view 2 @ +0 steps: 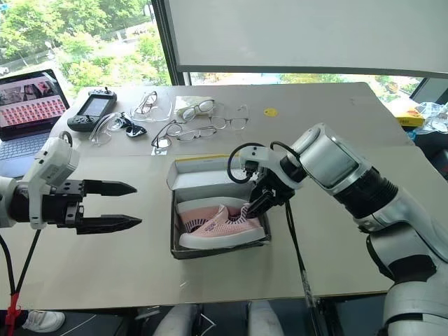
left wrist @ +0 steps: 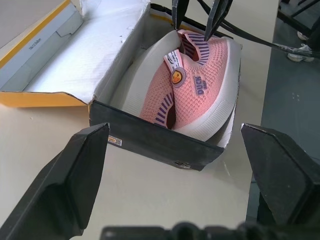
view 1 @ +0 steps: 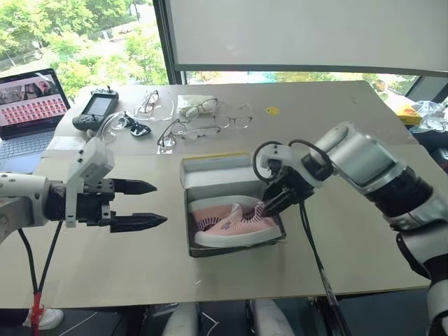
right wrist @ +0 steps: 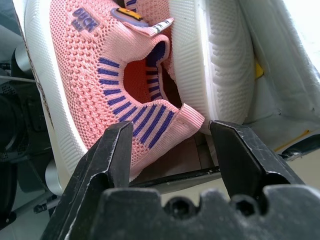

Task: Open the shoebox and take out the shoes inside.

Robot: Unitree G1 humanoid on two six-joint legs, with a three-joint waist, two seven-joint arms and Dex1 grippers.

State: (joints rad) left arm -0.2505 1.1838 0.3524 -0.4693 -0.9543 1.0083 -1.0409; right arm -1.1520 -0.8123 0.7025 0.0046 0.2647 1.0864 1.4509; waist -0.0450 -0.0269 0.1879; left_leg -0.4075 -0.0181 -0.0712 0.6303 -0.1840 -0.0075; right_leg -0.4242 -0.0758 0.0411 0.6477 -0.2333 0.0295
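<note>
One open shoebox (view 1: 210, 170), two pink shoes (view 1: 234, 222), one laptop (view 1: 28, 108), one controller (view 1: 96, 110).

Bright daylight from the windows (view 1: 84, 42) behind, soft shadows, near claw fingers blurred.

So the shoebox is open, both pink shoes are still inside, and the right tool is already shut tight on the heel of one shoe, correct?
Not quite. The shoebox is open and both shoes lie inside, but the right tool is not shut on the heel: the right wrist view shows its fingers standing apart on either side of the heel tab, with gaps.
</note>
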